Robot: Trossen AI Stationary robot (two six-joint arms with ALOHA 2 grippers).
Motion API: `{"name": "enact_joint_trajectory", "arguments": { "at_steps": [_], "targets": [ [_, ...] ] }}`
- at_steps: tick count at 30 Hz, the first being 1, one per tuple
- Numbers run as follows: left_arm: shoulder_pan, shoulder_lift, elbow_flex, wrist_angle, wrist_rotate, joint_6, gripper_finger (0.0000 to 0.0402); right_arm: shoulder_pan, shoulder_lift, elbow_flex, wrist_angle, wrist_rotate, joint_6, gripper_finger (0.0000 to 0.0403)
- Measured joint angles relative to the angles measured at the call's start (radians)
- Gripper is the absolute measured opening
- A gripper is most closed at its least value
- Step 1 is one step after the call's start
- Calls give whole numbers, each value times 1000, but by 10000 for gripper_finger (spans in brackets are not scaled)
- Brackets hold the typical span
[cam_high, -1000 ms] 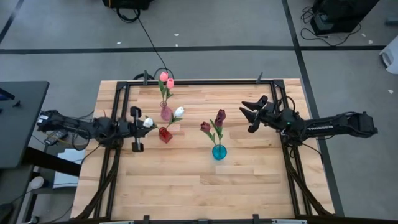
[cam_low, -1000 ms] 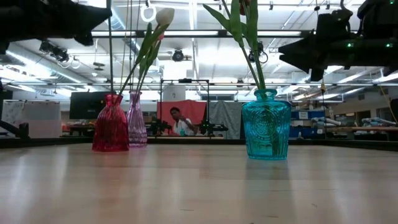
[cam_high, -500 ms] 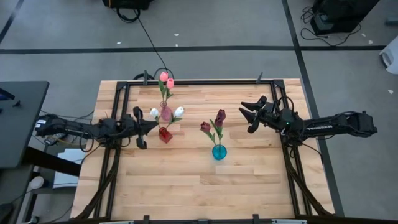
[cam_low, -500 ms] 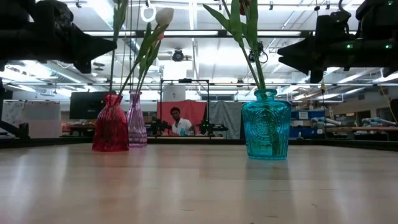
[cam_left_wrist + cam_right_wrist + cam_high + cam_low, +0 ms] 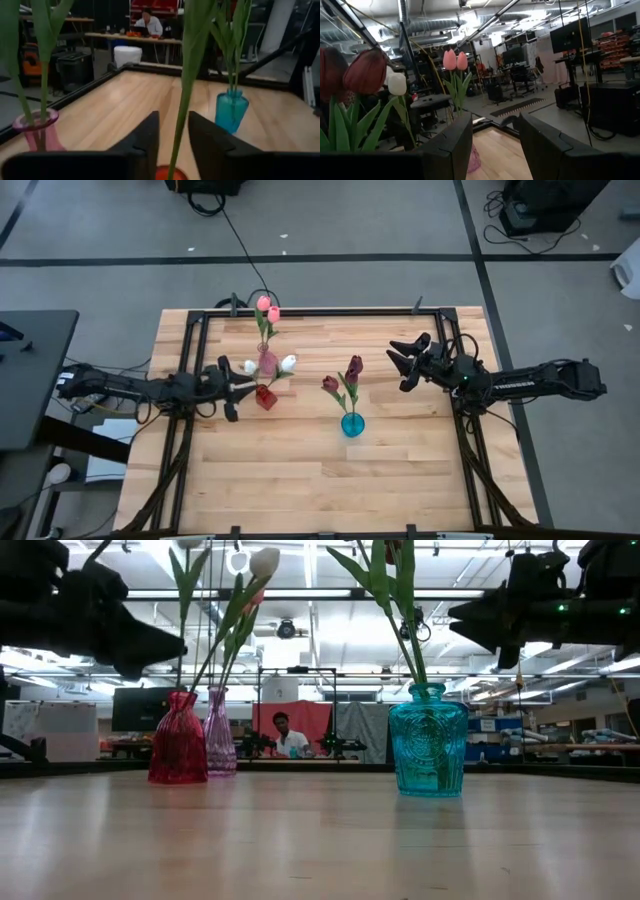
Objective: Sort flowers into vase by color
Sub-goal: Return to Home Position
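From above, shows the left hand over the bench, empty, with the red vase just beyond its fingertips. Has two white tulips rising from that vase, one head right by the hand and the other on the vase's far side. Puts the pink vase and its two pink tulips just past the red one, toward the bench's back edge. Finds the right hand well apart from the left, empty and partly open, with the teal vase and its maroon tulips between the two hands, nearer the right one. From bench level, sets both hands up in the air above the vase mouths, the red and pink vases below and ahead of the left hand, the teal vase below the right; catches a person seated in the room behind. Past the left wrist, shows the fingers a narrow gap apart with a green stem standing in the gap, contact impossible to tell, and the red vase's rim directly beneath. Past the right wrist, shows both fingers partly open around nothing, with the pink tulips straight ahead of them.
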Motion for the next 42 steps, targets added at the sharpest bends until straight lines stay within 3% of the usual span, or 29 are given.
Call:
{"name": "enact_joint_trajectory", "arguments": {
  "at_steps": [4,8,12,20,35,42],
  "targets": [
    [0,0,0,-55,3,30,152,-1,0,0,-1,0,-9,169],
    [0,-9,54,-214,25,74,170,0,-5,0,-13,0,-32,169],
    [0,-10,120,-349,25,60,172,-2,-47,0,-57,-9,-57,169],
    [0,-72,129,-413,54,57,172,-43,-234,0,-305,-27,-72,169],
    [0,-365,130,-589,70,36,172,-73,-592,0,-662,-84,-27,169],
    [0,-366,130,-591,77,51,172,-73,-714,6,-746,-73,-49,169]
  ]
}}
